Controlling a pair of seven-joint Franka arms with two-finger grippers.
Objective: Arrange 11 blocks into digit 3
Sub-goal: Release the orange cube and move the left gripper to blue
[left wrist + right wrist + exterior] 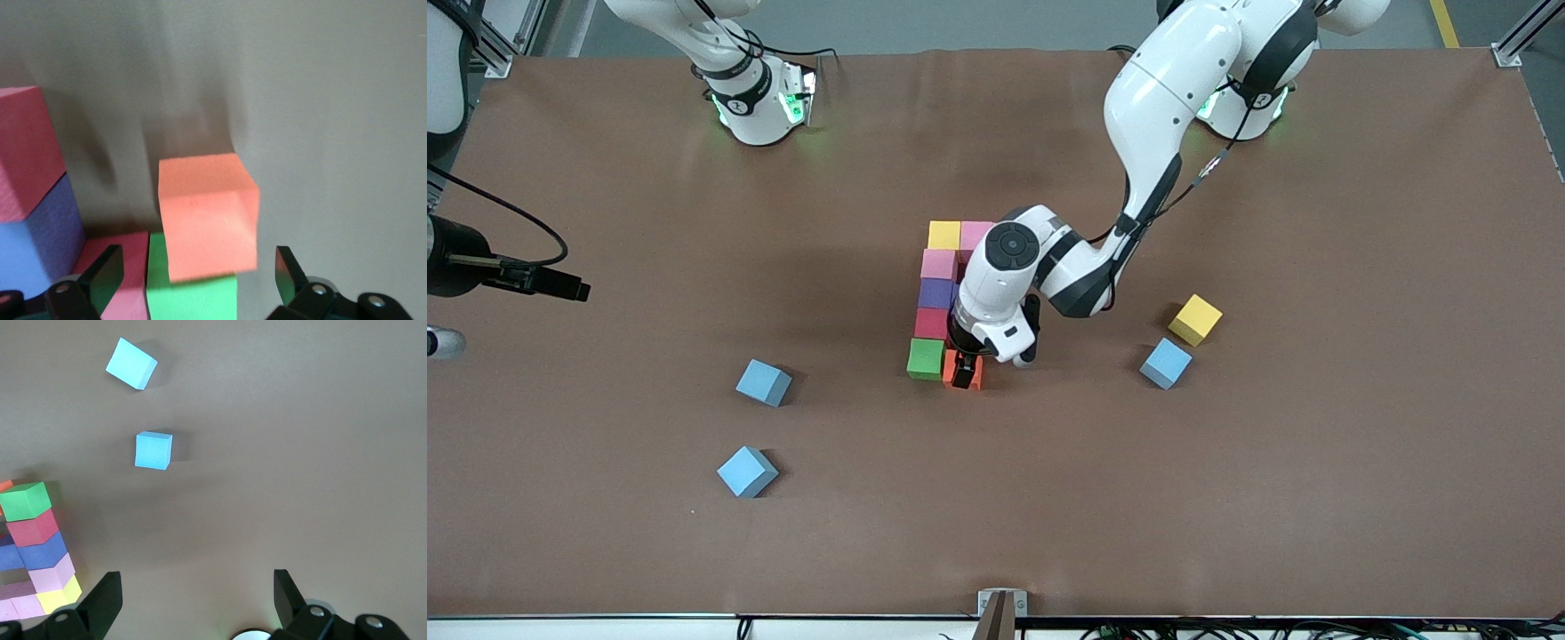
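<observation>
A: Entry. The left gripper (pixel 963 372) sits low over the small orange foam cube (pixel 975 372), fingers spread wide on either side of it and gripping nothing; the cube rests on the brown table mat (pixel 1316 498), apart from both pads in the left wrist view.

B: And its place in the figure?

A: It lies against the small green foam cube (pixel 926 358), which ends the spine at the end nearest the front camera. Farther from the camera the spine runs through the red foam cube (pixel 930 323), the purple foam cube (pixel 937 292) and the pink foam cube (pixel 939 263) to the yellow foam cube (pixel 944 235), with a second pink cube (pixel 975 234) beside that. A second purple cube lies next to the first one.

B: The right gripper (pixel 193 603)?

A: Open, empty, waiting over bare mat toward the right arm's end of the table, where two light blue foam cubes (pixel 764 382) lie loose. One light blue cube (pixel 1166 363) and one loose yellow cube (pixel 1195 319) lie toward the left arm's end.

B: Risks?

A: If the hand lifts off at a slant, a finger could likely drag the light orange cube out of line or nudge the green one.
</observation>
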